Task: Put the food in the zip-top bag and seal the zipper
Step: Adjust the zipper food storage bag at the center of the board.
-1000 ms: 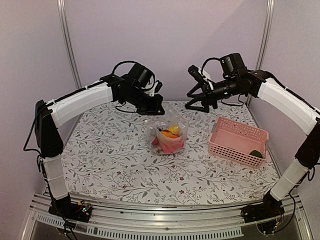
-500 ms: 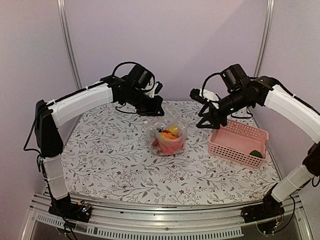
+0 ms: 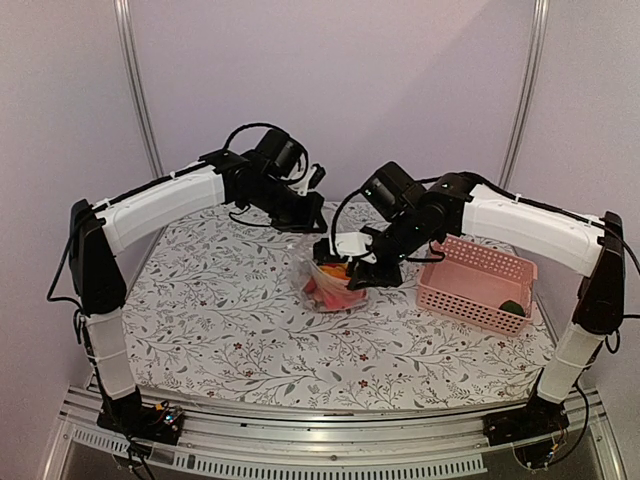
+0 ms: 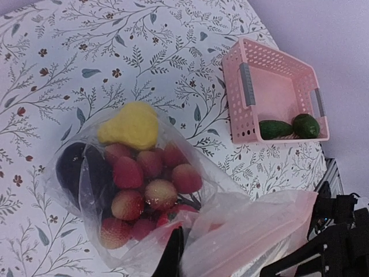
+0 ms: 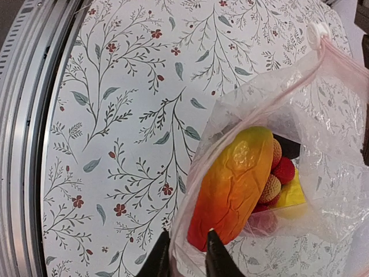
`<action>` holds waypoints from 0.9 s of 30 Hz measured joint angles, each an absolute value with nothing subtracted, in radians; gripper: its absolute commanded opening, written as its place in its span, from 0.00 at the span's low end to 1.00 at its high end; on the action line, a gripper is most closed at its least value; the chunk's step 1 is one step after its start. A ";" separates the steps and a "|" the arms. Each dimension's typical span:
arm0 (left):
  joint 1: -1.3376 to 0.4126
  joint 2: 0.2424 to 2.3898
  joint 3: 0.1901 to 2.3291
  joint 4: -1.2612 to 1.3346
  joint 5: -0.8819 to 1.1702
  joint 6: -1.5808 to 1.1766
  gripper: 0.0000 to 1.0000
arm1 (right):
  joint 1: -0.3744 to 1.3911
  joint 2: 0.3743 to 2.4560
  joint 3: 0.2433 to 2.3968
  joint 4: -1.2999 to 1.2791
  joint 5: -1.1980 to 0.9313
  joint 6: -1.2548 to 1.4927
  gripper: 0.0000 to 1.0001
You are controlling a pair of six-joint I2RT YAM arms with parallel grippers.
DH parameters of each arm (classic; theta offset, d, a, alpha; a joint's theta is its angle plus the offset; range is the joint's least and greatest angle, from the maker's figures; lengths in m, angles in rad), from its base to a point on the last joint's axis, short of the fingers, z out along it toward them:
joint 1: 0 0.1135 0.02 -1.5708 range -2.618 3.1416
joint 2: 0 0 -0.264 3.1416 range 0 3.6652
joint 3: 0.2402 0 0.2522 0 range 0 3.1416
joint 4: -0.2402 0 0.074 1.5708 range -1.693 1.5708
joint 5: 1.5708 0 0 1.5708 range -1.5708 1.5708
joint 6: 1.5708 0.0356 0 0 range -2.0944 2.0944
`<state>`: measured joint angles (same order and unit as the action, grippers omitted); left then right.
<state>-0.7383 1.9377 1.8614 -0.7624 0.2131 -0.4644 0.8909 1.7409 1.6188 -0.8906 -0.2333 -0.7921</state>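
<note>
The clear zip-top bag point(image 3: 336, 285) stands mid-table, full of food: a yellow lemon-like piece point(image 4: 129, 124), a dark eggplant point(image 4: 78, 170), red round ones point(image 4: 151, 180) and a big orange-red piece point(image 5: 233, 184). My left gripper point(image 3: 303, 218) is shut on the bag's back mouth edge, with one dark finger point(image 4: 171, 257) showing against the plastic next to the pink zipper point(image 4: 253, 242). My right gripper point(image 5: 184, 258) straddles the bag's near wall beside the orange-red piece, with a gap still between its fingers. The zipper point(image 5: 346, 55) ends in a white slider point(image 5: 316, 32).
A pink lattice basket point(image 3: 470, 262) sits right of the bag. It holds a long green cucumber point(image 4: 275, 128) and a rounder green piece point(image 4: 306, 125). The metal table rail point(image 5: 26, 138) runs well clear of the right gripper.
My right arm has swung left and down from above the basket to the bag's near side, its jaws narrowing. The left gripper and bag have stayed put.
</note>
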 measured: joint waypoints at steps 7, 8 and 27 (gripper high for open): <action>-0.729 1.916 1.863 -0.834 0.223 -0.405 0.14 | 0.895 1.768 1.695 -0.921 -0.195 -0.815 0.00; -0.728 1.906 1.863 -0.852 0.223 -0.392 0.09 | 0.895 1.767 1.722 -0.928 -0.195 -0.818 0.00; -0.726 1.824 1.935 -0.978 0.148 -0.332 0.00 | 0.895 1.709 1.756 -0.955 -0.196 -0.828 0.30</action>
